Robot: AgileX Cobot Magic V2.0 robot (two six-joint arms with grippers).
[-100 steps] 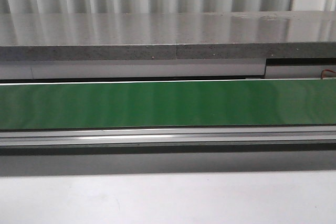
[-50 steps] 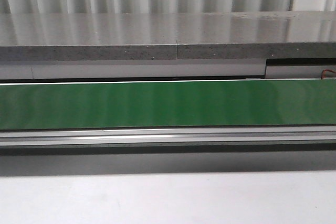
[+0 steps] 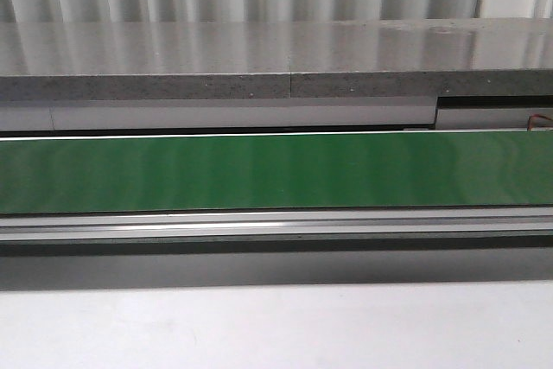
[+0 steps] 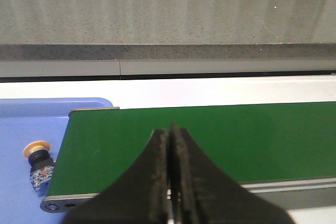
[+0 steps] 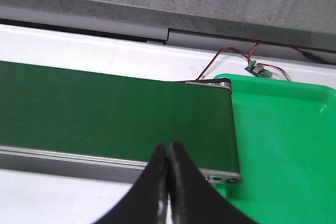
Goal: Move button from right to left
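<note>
Front view is mostly the green conveyor belt (image 3: 276,173) running edge to edge across the middle of the frame, grey ledge (image 3: 216,58) above it, pale table (image 3: 276,326) along the bottom, and nothing differs from a second ago. The belt's left end stops at a blue tray (image 4: 31,124), its right end at a green tray (image 5: 283,140). The button (image 4: 39,167) lies in the blue tray, lower left of the left wrist frame, just beside the belt end. Left gripper (image 4: 169,177) and right gripper (image 5: 168,182) both have jaws pressed together, holding nothing.
</note>
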